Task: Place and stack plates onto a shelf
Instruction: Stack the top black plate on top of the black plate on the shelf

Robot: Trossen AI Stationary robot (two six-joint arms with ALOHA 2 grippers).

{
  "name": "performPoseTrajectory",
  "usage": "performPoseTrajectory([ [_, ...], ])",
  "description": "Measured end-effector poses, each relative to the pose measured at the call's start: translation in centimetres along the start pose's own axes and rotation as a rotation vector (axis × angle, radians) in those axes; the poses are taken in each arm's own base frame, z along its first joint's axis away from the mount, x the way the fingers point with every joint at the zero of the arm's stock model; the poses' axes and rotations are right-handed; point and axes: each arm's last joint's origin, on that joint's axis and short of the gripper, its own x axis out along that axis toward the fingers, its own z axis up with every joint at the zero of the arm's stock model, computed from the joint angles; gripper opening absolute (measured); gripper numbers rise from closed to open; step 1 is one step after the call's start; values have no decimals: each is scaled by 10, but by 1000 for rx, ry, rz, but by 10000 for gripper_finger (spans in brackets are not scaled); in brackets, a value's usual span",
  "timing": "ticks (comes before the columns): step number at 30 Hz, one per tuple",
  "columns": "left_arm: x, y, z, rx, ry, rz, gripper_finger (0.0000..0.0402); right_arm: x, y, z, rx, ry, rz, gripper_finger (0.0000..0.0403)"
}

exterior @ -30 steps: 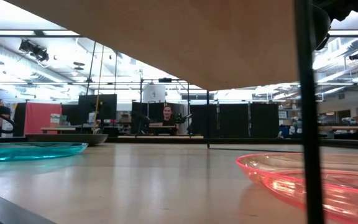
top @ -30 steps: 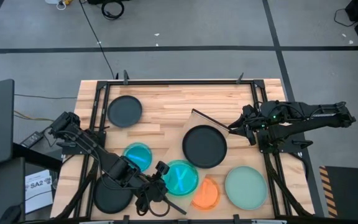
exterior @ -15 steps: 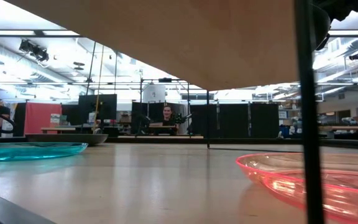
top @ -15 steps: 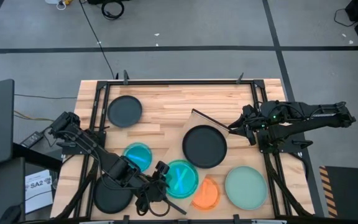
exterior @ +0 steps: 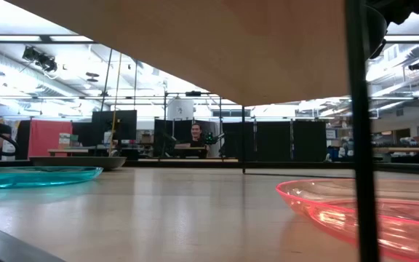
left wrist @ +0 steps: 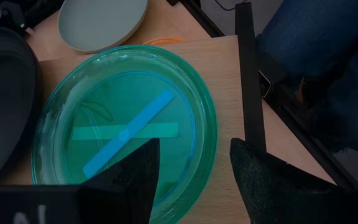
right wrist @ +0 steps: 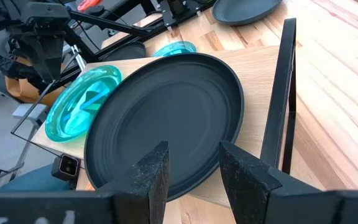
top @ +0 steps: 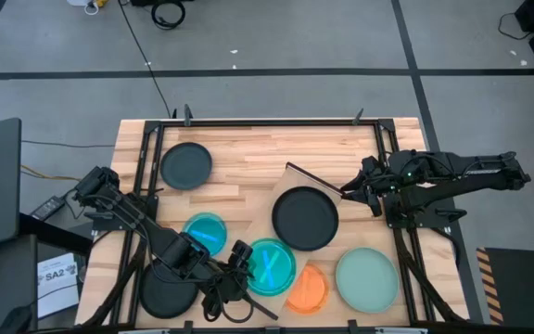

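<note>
The light plain-wood shelf [right wrist: 257,74] at mid-table carries only a large matte black plate [top: 304,219] and a translucent teal plate [top: 269,265], the left gripper [left wrist: 194,149] wide above the teal, the right gripper [right wrist: 194,152] part-open at its right end, five plates unshelved

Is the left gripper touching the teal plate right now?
Apart. The left wrist view shows the left gripper open above the teal plate, rim visible between the fingers.
</note>
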Motion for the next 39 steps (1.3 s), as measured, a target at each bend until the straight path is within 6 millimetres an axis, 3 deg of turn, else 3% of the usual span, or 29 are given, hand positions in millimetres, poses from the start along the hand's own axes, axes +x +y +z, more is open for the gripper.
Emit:
performPoseTrajectory([
  [11, -1, 0, -1, 5, 10, -1, 203, 0, 0, 0, 0, 0, 0, 145],
  [25, -27, 10, -1, 1, -3, 100, 203, 0, 0, 0, 0, 0, -1, 145],
  [32, -55, 24, -7, -42, 8, 255, 203, 0, 0, 0, -6, 1, 0, 145],
  [39, -93, 50, -19, -226, 8, 337, 203, 0, 0, 0, -8, 1, -1, 145],
])
